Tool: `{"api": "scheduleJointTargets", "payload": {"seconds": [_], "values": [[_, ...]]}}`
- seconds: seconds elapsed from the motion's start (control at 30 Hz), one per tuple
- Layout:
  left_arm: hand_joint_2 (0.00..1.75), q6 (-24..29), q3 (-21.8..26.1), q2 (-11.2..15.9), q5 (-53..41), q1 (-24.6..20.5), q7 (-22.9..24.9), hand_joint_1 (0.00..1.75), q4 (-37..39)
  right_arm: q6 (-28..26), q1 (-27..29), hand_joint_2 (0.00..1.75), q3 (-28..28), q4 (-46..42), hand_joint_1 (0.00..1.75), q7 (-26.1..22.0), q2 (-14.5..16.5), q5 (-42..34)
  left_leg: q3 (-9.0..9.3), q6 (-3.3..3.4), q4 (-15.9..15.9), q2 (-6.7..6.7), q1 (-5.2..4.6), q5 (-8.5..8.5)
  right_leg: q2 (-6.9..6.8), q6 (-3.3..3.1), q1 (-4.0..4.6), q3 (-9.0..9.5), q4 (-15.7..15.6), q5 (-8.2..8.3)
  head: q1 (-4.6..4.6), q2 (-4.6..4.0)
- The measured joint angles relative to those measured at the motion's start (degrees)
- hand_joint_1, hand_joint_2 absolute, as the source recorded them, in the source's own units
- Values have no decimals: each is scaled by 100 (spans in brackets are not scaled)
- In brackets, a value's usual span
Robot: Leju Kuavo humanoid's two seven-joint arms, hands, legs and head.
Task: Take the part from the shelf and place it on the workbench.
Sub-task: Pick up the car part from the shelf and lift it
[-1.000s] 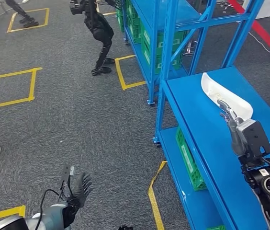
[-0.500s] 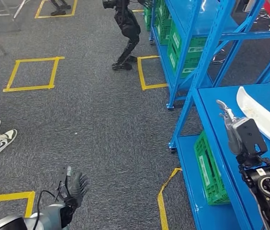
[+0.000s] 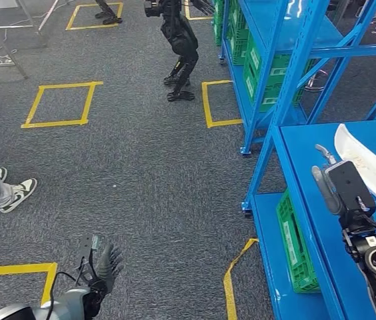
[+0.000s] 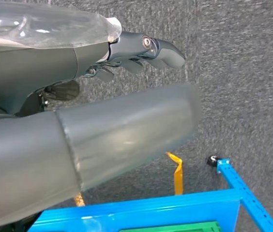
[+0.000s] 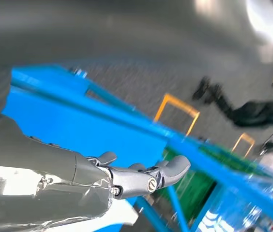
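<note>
On the blue shelf [image 3: 307, 143] to my right lies the white part [image 3: 369, 167], a long shallow tray-like piece, cut off by the picture's right edge so I cannot see its far end. My right hand [image 3: 327, 175] hangs over the shelf surface just beside the part's near end, apart from it, holding nothing; from the head view most of the hand is hidden behind the black box at my wrist, and only a few pale fingers poke out ahead of it. The right wrist view shows more: my fingers [image 5: 153, 176] reach out nearly straight and loosely together, nothing between them, with blue shelf beams and a green crate behind, all smeared by blur. A white patch at that picture's lower edge may be the part, but I cannot be sure.

My left hand [image 3: 107, 263] sits low over the grey carpet floor [image 3: 125, 173], fingers spread and empty. The left wrist view confirms this, with dark fingers [image 4: 153, 48] stretched over carpet and my thick grey thumb blocking much of the frame; it also catches a blue shelf frame [image 4: 201, 203] and a strip of yellow tape [image 4: 178, 174].

Green crates [image 3: 297, 243] sit on the lower shelf levels. A black humanoid robot [image 3: 179, 40] stands farther off, its top cut off. A person's leg and sneaker [image 3: 17, 193] enter at the left edge. Yellow tape squares [image 3: 60, 103] mark the floor.
</note>
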Motion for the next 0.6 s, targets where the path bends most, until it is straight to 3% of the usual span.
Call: {"api": "scheduleJointTargets", "payload": {"seconds": [0.13,0.27,0.43,0.6], "values": [[0,-53,12,110,120,126,-134,0,0,-117,100,175,-133,-462,0,997,-342,660,19,-24,-34,2,0,10,3,-30,2,0,1,-5,-4,0],[0,-162,64,236,266,315,-281,0,0,99,140,175,-297,-1005,0,1843,-885,872,20,-53,-41,11,1,4,10,-41,6,-3,2,-10,-5,0],[0,-209,151,343,325,461,-358,0,0,201,139,175,-539,-1507,0,2335,-1514,1195,19,-61,-41,13,-1,-1,6,-44,-4,0,0,-13,-5,0],[0,-208,214,396,336,516,-374,0,0,689,-7,175,-787,-1819,0,2796,-2123,1997,18,-59,-40,12,-8,-2,6,-41,-14,6,-6,-12,-5,0]]}}
